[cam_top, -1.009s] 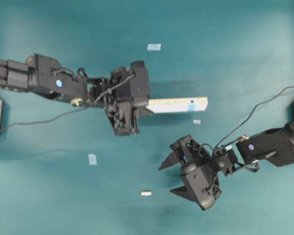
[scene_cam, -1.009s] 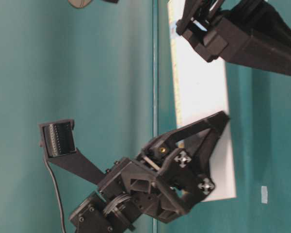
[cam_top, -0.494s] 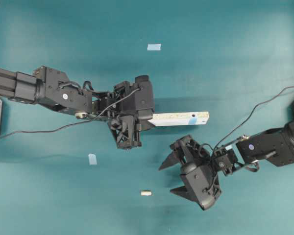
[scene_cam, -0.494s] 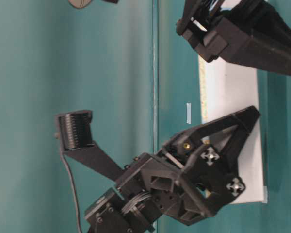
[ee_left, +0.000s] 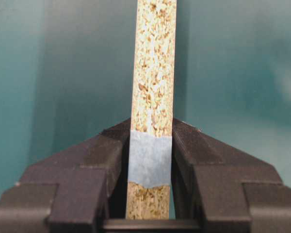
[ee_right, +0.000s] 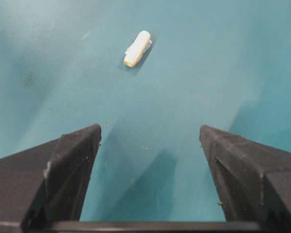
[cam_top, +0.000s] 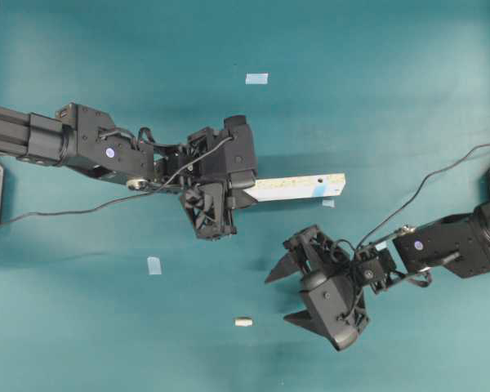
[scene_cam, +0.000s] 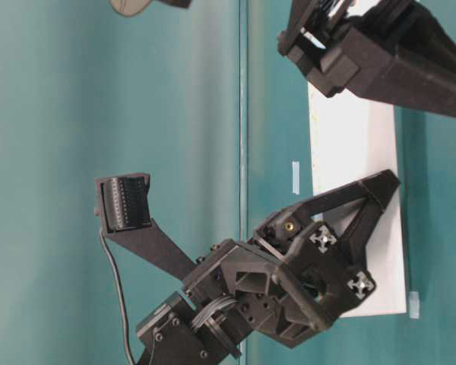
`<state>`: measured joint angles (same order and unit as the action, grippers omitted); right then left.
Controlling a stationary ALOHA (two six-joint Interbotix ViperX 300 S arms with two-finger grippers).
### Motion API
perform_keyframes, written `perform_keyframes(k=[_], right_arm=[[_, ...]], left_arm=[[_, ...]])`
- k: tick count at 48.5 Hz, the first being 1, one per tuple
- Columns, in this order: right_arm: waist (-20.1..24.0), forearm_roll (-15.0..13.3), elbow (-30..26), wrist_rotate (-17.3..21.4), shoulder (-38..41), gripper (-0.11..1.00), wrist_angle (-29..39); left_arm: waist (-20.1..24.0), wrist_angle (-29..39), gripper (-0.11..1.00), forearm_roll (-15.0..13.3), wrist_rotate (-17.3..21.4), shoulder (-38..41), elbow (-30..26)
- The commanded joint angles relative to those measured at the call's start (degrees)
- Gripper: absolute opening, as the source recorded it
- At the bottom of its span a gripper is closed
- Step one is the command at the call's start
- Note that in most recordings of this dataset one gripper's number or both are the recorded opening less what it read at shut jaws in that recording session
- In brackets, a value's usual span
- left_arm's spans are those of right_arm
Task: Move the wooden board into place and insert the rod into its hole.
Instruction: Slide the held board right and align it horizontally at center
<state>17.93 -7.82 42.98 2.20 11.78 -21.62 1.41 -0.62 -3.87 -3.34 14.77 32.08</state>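
Note:
The wooden board (cam_top: 298, 185), pale and speckled, sticks out to the right from my left gripper (cam_top: 250, 189), which is shut on its left end. It is held turned onto its edge, clear of the table. In the left wrist view the chipboard edge (ee_left: 154, 73), with a blue tape band, is pinched between the jaws of the left gripper (ee_left: 150, 138). I cannot make out the hole. The rod (cam_top: 243, 322), a small cream peg, lies on the table left of my right gripper (cam_top: 277, 299). The right gripper (ee_right: 149, 141) is open and empty, with the rod (ee_right: 137, 48) ahead of it.
Small pale-blue tape squares lie on the teal table: one at the back (cam_top: 256, 79), one at the left (cam_top: 153, 265), one just under the board's right end (cam_top: 327, 202). From table level the board's white face (scene_cam: 353, 152) rises behind the right gripper's fingers (scene_cam: 124, 204).
The left gripper has shifted the board slightly, still on edge. The right arm and the rod have not moved.

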Motion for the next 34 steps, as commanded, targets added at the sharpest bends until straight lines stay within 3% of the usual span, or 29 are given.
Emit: perform_keyframes(k=[1,31,34], right_arm=[[0.3,0.1,-0.9,0.0,-2.0,0.90,-0.2],[0.2,0.2,-0.9,0.0,-2.0,0.90,-0.2],[0.2,0.2,-0.9,0.0,-2.0,0.90,-0.2]], left_arm=[[-0.8,-0.2,0.22,-0.1,-0.4,-1.1,-0.4],[-0.1,2.4,0.23,0.1,-0.1,-0.8,-0.6],[-0.2,2.4,0.37,0.1,-0.1,-0.8,-0.8]])
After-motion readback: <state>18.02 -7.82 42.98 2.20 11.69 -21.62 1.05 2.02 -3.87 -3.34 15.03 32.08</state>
